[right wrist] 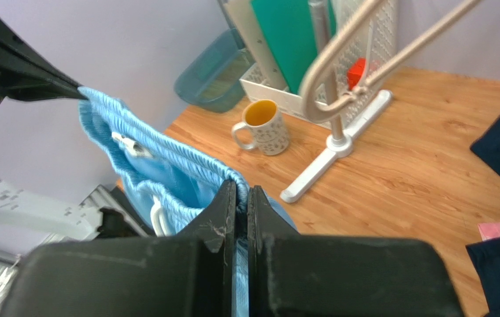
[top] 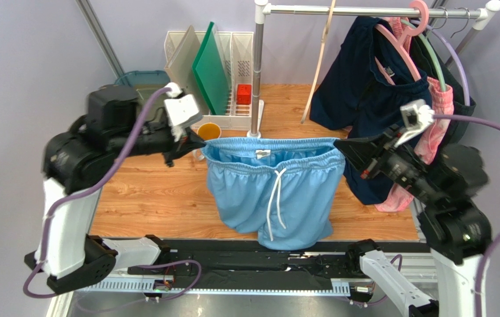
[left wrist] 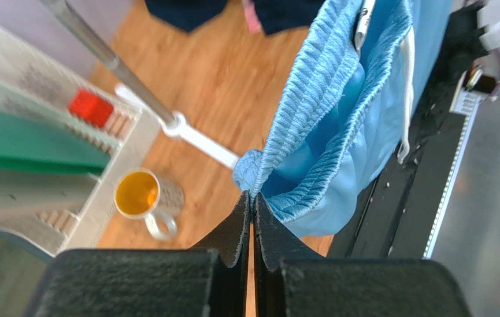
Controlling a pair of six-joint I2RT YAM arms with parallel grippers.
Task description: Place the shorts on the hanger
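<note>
The sky-blue shorts [top: 272, 195] hang stretched by the waistband between my two grippers, above the wooden table, white drawstring dangling in front. My left gripper [top: 197, 140] is shut on the left end of the waistband [left wrist: 254, 173]. My right gripper [top: 340, 143] is shut on the right end of the waistband [right wrist: 232, 177]. The pale beige hanger [top: 320, 59] hangs from the metal rail [top: 371, 10] behind and above the shorts, apart from them; its lower loop shows in the right wrist view [right wrist: 338, 79].
A rack post [top: 257, 72] stands just behind the shorts. A white organiser [top: 214, 72] with a green board and a red block, and a yellow-lined mug [top: 209, 131], sit back left. Navy [top: 358, 79] and pink [top: 431, 132] garments hang on coloured hangers at right.
</note>
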